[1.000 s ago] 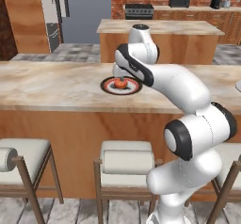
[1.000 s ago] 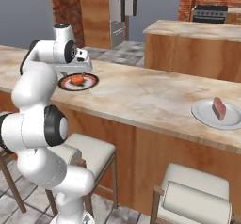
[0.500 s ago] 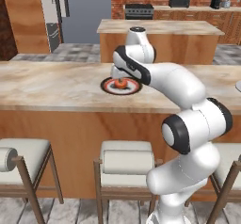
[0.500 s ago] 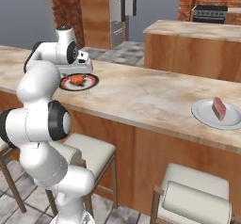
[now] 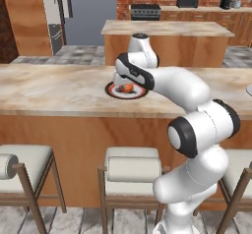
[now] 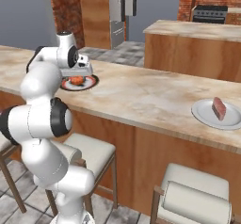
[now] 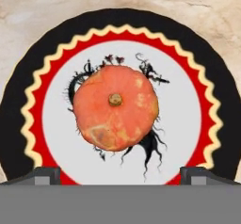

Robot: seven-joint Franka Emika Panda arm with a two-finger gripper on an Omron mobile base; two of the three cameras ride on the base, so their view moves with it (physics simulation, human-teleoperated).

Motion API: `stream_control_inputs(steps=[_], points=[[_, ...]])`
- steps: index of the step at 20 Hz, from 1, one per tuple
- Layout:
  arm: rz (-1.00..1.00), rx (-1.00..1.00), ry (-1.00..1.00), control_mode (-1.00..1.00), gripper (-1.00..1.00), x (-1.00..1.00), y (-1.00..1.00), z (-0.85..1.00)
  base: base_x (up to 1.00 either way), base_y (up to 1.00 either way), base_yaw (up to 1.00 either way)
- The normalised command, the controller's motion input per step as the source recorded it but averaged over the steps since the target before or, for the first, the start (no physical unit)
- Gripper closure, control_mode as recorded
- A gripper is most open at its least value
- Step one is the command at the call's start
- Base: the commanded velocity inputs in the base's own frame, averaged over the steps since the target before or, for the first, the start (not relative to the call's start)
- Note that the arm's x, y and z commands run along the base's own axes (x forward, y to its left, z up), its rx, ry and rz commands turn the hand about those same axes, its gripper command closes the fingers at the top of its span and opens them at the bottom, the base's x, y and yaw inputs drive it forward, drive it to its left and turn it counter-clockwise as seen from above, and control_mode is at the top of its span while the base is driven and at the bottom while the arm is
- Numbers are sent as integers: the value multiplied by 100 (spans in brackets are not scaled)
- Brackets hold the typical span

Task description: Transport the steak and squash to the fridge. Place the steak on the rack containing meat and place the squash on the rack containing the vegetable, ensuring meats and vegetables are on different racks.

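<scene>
From the left, your gripper [image 5: 125,83] hung just over the squash [image 5: 127,88] on its plate [image 5: 114,91].

From the right, the steak [image 6: 218,108] sat well apart at 3 o'clock.

From the hand, your jaws stood wide apart, the squash [image 7: 116,107] at 12 o'clock between them. You needed to move forward and down, then squeeze gently.

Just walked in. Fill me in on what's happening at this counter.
The white robot arm's tool hangs open close above a round orange squash, not yet gripping it. The squash sits on a black-rimmed plate with a red and white pattern on the marble-look counter. Further along the counter, a reddish slab of steak lies untouched on a plain white plate. The tall grey fridge stands in the background.
</scene>
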Motion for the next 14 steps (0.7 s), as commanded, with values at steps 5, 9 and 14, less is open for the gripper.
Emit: stream_control_inputs(steps=[5, 9, 14], points=[[0, 0, 1, -100, -100, 26, 3, -4, 0, 0, 0], [0, 0, 4, -100, -100, 28, 1, -1, 0, 0, 0], [0, 0, 5, -100, -100, 32, 9, -1, 0, 0, 0]])
